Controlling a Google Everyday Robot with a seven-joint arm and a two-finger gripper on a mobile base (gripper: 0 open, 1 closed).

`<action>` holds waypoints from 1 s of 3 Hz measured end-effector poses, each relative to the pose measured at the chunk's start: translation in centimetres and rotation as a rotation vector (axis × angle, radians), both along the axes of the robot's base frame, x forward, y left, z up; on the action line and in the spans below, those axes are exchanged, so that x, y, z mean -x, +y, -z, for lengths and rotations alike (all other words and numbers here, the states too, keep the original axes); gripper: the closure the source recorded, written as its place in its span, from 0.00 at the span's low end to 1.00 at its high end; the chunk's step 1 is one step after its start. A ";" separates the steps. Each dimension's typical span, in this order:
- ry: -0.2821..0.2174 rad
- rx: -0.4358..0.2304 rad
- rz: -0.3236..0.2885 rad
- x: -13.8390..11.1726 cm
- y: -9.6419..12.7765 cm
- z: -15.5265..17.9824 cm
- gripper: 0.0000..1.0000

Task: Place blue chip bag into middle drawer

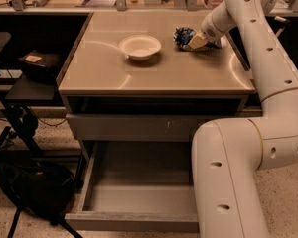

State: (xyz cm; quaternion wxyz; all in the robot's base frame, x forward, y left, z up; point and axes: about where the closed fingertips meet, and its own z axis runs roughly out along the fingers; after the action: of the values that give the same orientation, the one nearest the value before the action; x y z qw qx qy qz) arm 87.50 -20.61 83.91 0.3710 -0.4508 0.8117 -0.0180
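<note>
Gripper point(196, 42) is low on the bench point(154, 78), out at the 1 o'clock part of the top, and it sits right against the blue chip bag point(183, 34). The bag lies crumpled on the surface, showing on the gripper's 9 o'clock side. Whether the gripper is clamped on the foil or only touching it, I cannot tell from this angle.

At 9 o'clock from the bag, and well apart from it, a white bowl point(140, 47) stands upright on the bench. The white arm point(260, 68) reaches in from the 3 o'clock side, and its big lower links fill the 5 o'clock corner of the view.

Under the top, the shallow drawer front point(134, 128) with its pale scratch marks is pushed in. Below that, toward 6 o'clock, the middle drawer point(139, 200) is pulled well out with its smooth grey floor in view. Over at 8 o'clock a black bag point(35, 187) sits on the floor beside it.
</note>
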 end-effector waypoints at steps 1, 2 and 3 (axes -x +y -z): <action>0.000 0.000 0.000 0.0 0.0 0.0 0.88; 0.005 0.001 -0.003 0.1 0.1 0.1 1.00; 0.028 0.014 -0.029 1.9 0.5 -2.2 1.00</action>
State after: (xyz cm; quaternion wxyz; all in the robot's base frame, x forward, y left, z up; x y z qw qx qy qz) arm 85.58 -20.12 86.06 0.3568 -0.4654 0.8099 -0.0118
